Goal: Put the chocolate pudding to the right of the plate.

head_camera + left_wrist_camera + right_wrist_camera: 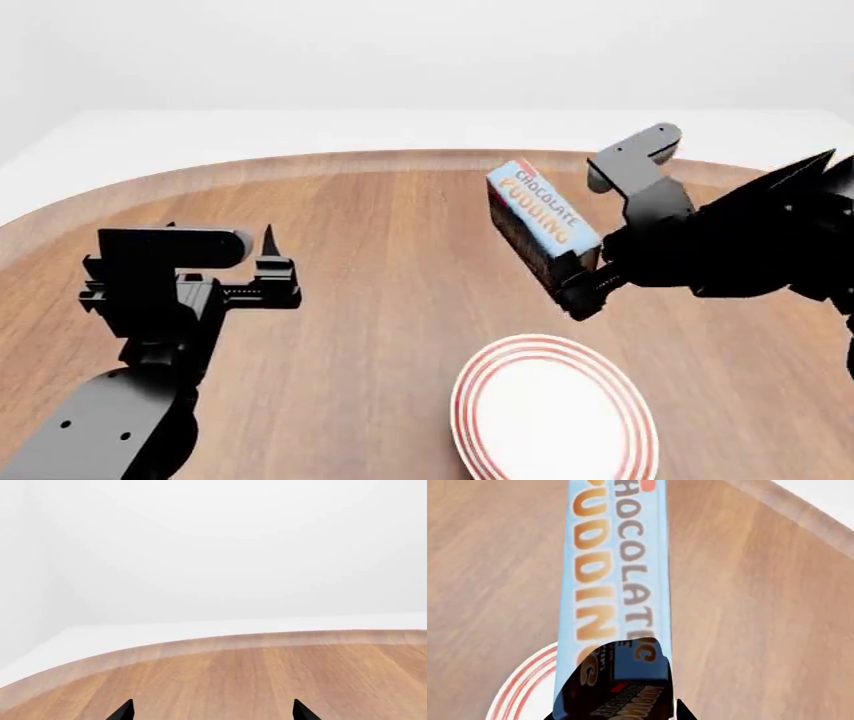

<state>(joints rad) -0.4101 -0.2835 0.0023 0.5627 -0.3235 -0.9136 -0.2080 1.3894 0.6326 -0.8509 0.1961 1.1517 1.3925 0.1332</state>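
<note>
The right tool [577, 285] grips the chocolate pudding [538, 222] by its near end and holds it tilted above the wooden table [387, 330], light blue lettered top facing up (the dark brown side shows beneath). The carton hangs beyond the plate [554, 415], which lies flat at the table's near edge. The left tool [271, 262] hovers well apart, its fingers spread wide around nothing.

One chocolate pudding [538, 220], one plate [554, 415], one table [387, 260] and two robot arms are visible.
</note>
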